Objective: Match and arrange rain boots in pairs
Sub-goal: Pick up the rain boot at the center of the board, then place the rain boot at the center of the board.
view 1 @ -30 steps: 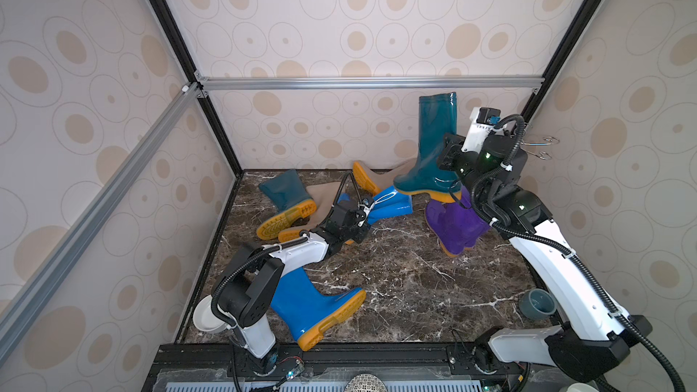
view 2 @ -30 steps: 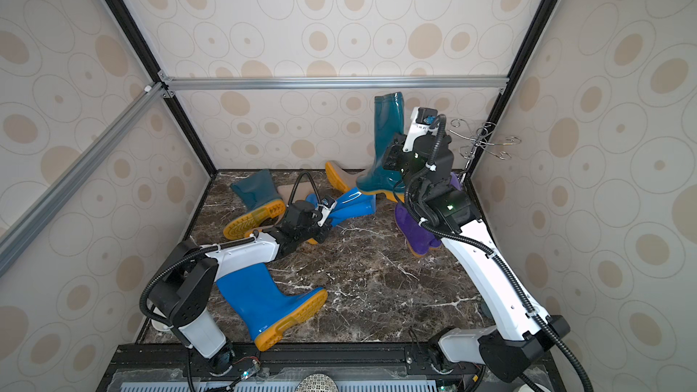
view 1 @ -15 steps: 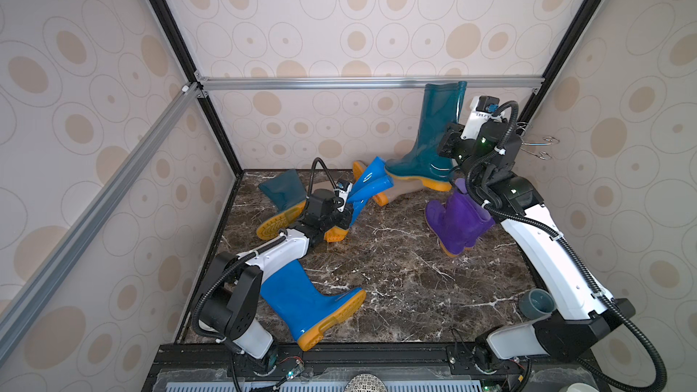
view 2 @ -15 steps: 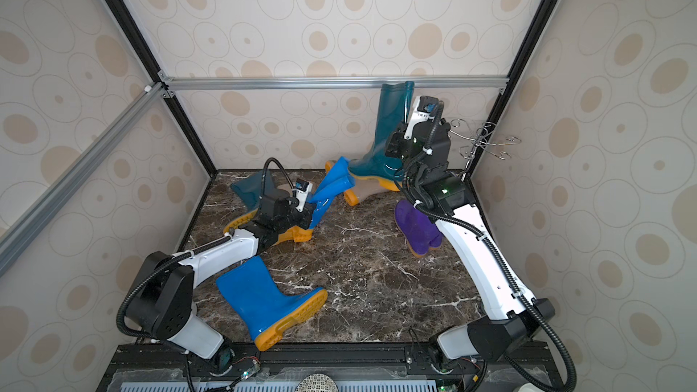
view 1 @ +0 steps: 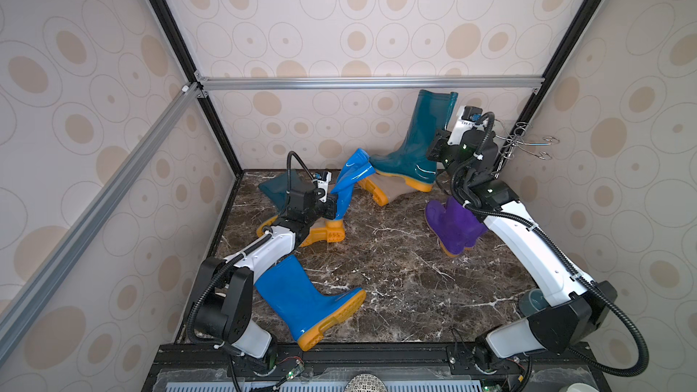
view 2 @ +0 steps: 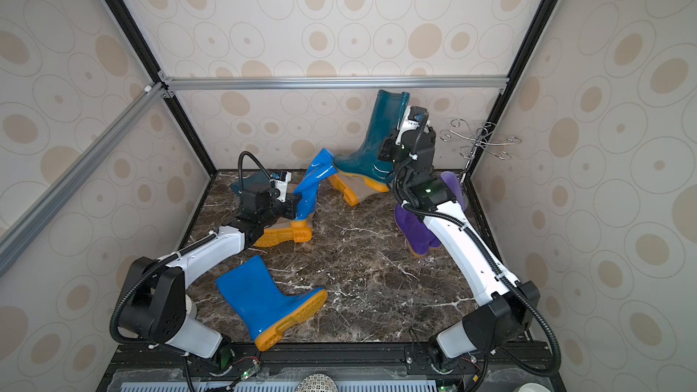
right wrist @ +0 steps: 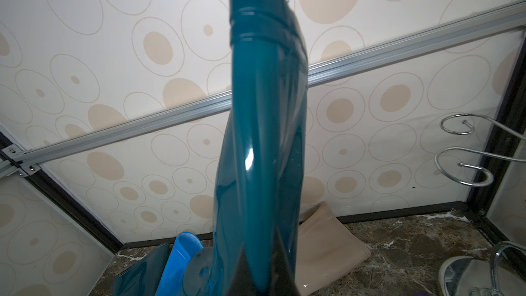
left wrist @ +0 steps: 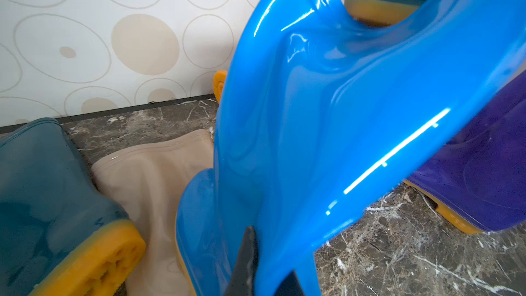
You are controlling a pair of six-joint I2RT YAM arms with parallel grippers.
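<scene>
Lying flat on the marble floor (view 1: 407, 280) near the front: bright blue boot (view 1: 298, 296). Upright by the back wall: dark teal boot (view 1: 418, 137), squeezed tight by right gripper (view 1: 432, 151). Tipped up: second blue boot (view 1: 350, 179), pinched tight by left gripper (view 1: 333, 207).

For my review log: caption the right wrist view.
Right gripper shut on an upright dark teal boot; beige boot lying beyond.

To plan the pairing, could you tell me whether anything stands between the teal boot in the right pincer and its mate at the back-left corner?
Yes: the blue boot held by the left pincer stands tilted between the raised teal boot and the lying teal boot.
</scene>
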